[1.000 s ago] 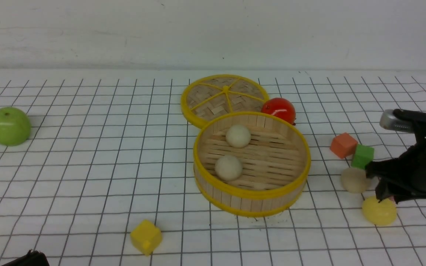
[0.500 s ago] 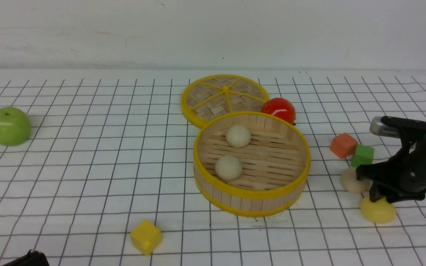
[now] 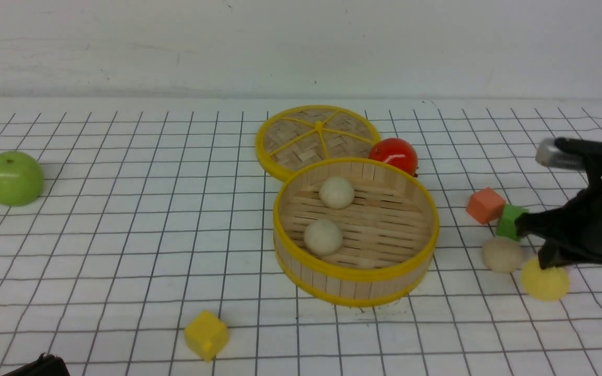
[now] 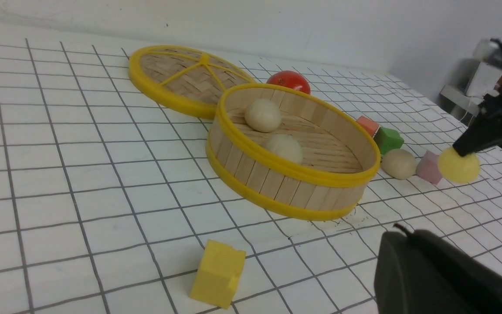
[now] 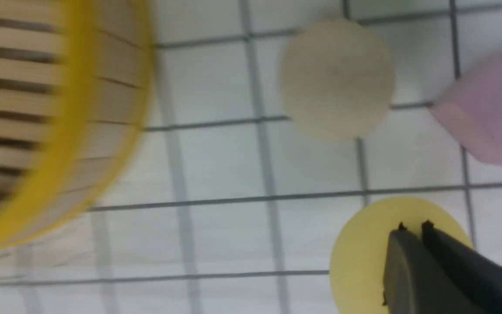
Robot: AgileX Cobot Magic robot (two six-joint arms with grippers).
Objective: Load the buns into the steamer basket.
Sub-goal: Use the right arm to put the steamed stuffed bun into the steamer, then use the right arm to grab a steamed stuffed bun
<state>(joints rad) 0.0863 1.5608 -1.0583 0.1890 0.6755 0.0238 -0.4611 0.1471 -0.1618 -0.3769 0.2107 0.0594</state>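
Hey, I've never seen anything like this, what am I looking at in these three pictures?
This is a two-armed robot at a gridded table. One picture looks forward from between its arms. The other two come from cameras on its wrists. The basket holds two buns, and a third bun lies beside it. Around them are a lid, tomato, apple and cubes. The right gripper pinches the yellow bun. The left gripper is shut, low at the near edge.

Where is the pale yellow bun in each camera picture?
Front view: yellow bun far right, beside the cream bun.
Left wrist view: yellow bun just past the pink block, under the right hand.
Right wrist view: yellow bun pinched at the right hand's tips.
Shared landmark: the loose cream bun, seen in all three.
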